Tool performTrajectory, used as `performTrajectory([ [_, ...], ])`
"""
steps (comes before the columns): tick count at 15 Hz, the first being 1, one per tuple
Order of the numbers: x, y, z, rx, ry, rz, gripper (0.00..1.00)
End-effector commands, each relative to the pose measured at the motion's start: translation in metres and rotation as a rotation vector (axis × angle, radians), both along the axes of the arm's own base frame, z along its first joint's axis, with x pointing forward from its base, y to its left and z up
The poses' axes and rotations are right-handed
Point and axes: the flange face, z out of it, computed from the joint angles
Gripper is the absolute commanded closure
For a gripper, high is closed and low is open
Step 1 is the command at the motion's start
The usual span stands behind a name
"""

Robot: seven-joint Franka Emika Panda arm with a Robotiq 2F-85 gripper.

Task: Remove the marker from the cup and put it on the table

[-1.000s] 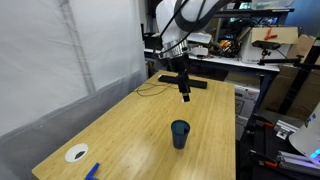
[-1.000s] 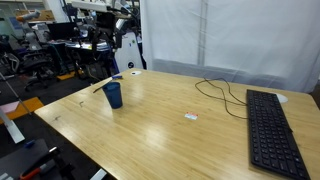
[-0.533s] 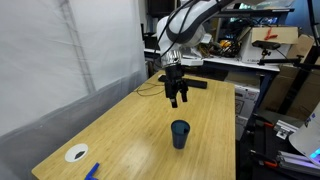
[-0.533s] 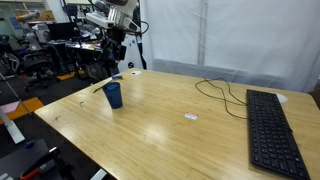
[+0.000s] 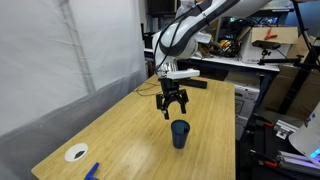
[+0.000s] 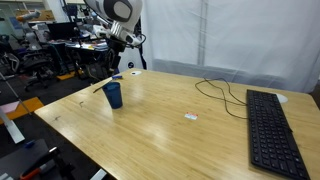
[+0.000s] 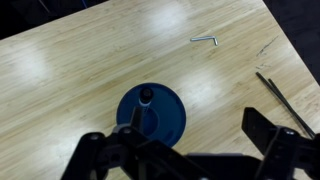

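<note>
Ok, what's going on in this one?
A robot arm is going after a dark marker that stands in a small dark blue cylindrical cup on the long light wood-grain table. Its gripper hovers open above the cup and touches nothing. The marker is not yet grasped, so it is still in the cup and nothing has been put on the table.
</note>
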Motion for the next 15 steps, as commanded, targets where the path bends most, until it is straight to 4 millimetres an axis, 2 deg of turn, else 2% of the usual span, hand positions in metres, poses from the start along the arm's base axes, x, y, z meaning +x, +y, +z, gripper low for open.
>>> performTrajectory([
  [1,0.002,0.007,0.000,-0.054,0.052,-0.034,0.00],
  [3,0.002,0.004,-0.001,-0.071,0.060,-0.043,0.01],
  [4,0.002,0.001,0.000,-0.073,0.061,-0.046,0.26],
  [5,0.003,-0.002,0.000,-0.073,0.061,-0.047,0.26],
  [6,0.004,-0.005,-0.001,-0.072,0.063,-0.045,0.31],
  [11,0.006,-0.022,-0.011,-0.067,0.097,-0.047,0.69],
  [13,0.007,-0.027,-0.017,-0.065,0.109,-0.048,0.71],
  [15,0.007,-0.029,-0.026,-0.064,0.121,-0.046,0.83],
])
